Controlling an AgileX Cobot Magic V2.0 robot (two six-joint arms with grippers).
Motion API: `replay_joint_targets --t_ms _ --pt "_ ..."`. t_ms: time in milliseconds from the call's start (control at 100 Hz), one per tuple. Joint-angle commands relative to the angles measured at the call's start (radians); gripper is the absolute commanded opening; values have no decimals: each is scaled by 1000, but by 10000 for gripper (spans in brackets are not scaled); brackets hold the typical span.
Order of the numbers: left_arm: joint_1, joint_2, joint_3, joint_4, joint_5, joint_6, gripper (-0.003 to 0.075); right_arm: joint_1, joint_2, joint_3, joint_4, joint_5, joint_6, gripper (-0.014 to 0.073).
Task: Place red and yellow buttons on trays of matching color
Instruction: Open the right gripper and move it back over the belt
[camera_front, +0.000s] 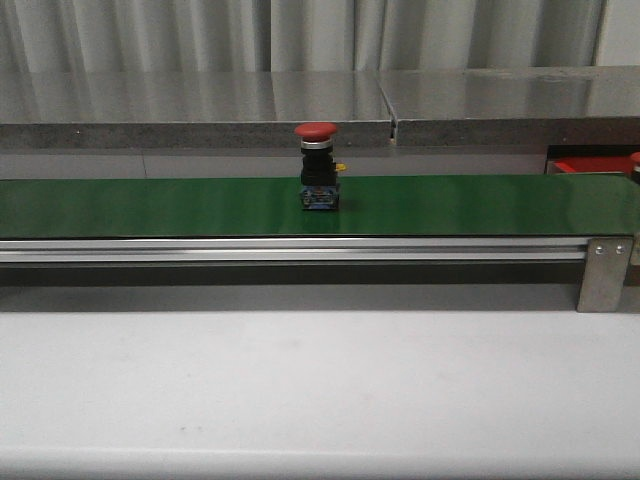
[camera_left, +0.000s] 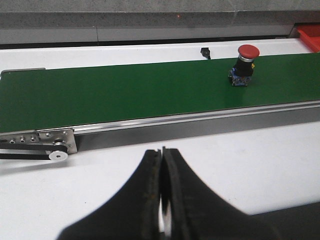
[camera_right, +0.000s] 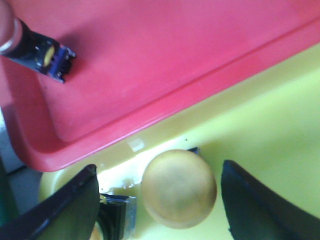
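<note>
The right gripper (camera_right: 157, 200) is positioned over the yellow tray (camera_right: 270, 125) with its jaws apart; a yellow button (camera_right: 178, 188) sits between them, clear of both fingers, so it is judged released or not yet gripped. Just beyond the jaws lies the red tray (camera_right: 150, 65), which holds a button body (camera_right: 42, 52) near its corner; its cap is red, though only part of it shows. The left gripper (camera_left: 161, 192) has its jaws together and holds nothing; it hovers over the white table (camera_left: 200, 165), on the near side of the green conveyor belt (camera_left: 125, 95). A red button (camera_left: 245, 64) stands upright on the belt, well ahead of the left jaws and off to one side. Risk: if the belt is running, the red button may travel out of reach before an arm is ready; a closed gripper must also open before approach, or it will knock the tall, narrow button over. Risk at the right arm: a retreat with a finger brushing the yellow cap could tip it. The front view shows neither gripper and only a corner of the red tray; part of the red-capped button in that tray shows at the right edge.
</note>
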Motion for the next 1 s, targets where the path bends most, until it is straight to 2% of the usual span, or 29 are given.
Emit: replay_joint_targets --t_ms 0,320,650,840,990 --pt "-7 7 -22 -14 -81 -4 -20 -5 -92 -23 -11 -36 -5 521" --pt "-7 7 -22 -14 -81 -4 -20 33 -247 -23 -49 -15 -56 521" --pt "-7 7 -22 -14 -81 -4 -20 265 -273 -69 -50 81 -130 521" --pt "-7 7 -22 -14 -81 -4 -20 384 -261 -177 -81 222 -147 515" --pt "-7 7 -22 -14 -81 -4 -20 451 -227 -275 -82 330 -147 458"
